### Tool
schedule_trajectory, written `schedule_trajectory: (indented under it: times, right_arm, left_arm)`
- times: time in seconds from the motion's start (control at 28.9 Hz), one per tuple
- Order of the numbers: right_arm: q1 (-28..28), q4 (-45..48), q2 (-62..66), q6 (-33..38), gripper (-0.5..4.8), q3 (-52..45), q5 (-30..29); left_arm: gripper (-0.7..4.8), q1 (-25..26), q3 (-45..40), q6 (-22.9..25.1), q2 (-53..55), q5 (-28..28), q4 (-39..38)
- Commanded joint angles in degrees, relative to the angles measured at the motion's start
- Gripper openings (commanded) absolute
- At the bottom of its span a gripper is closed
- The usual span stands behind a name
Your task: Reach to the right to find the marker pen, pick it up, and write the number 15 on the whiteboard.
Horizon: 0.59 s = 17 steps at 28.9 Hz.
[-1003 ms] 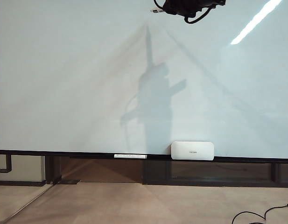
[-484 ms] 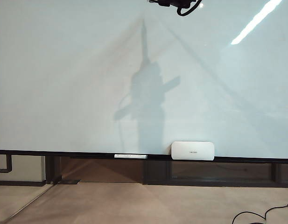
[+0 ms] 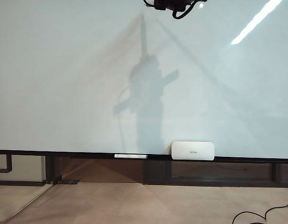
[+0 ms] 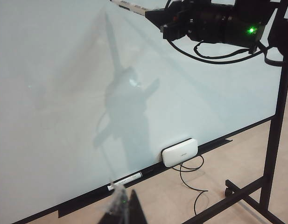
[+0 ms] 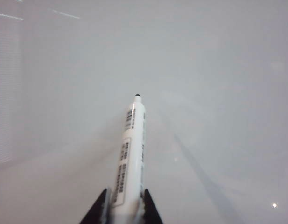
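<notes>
**boardnerd:** Looked at the right gripper (image 5: 124, 205) first. Its two dark fingers were clamped on the rear of the marker pen (image 5: 129, 154), one on each side of the white barrel, with the black tip poking out ahead toward the whiteboard (image 5: 218, 70). The tip looked close to the surface, but I couldn't say whether it was touching. No strokes of the 15 were visible anywhere.

**tinkerer_j:** How'd you reckon the pen handled?

**boardnerd:** Light, stiff, smooth plastic, so my guess is it could slip or twist in the jaws once it was pressed on the board. Holding it low on the barrel gave lots of reach but more leverage against the grip. Nearer the middle might have been steadier.

**tinkerer_j:** And the arm?

**boardnerd:** The right arm was way up high, near the board's top edge in the exterior view, stretched out roughly level with its cable hanging under it. The pen stuck out past it toward the board's upper middle.

**tinkerer_j:** Left one?

**boardnerd:** The left gripper (image 4: 121, 210) was low, well back from the board, above the tray rail (image 4: 83, 198). Only a dark tip showed, and it was shut. A thin white pen (image 4: 125, 179) and an eraser (image 4: 180, 152) sat on the rail.
</notes>
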Motion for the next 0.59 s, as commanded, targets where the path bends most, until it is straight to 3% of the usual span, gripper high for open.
schedule_trajectory:
  times: [0.03, 0.59]
  right_arm:
    - [-0.17, 1.03, 0.22, -0.26, -0.02, 0.57, 0.28]
    - [-0.46, 1.53, 1.95, -0.42, -0.02, 1.88, 0.98]
  left_arm:
    - [-0.05, 0.04, 0.35, 0.28, -0.04, 0.07, 1.03]
    - [-0.05, 0.04, 0.35, 1.09, -0.04, 1.40, 2.21]
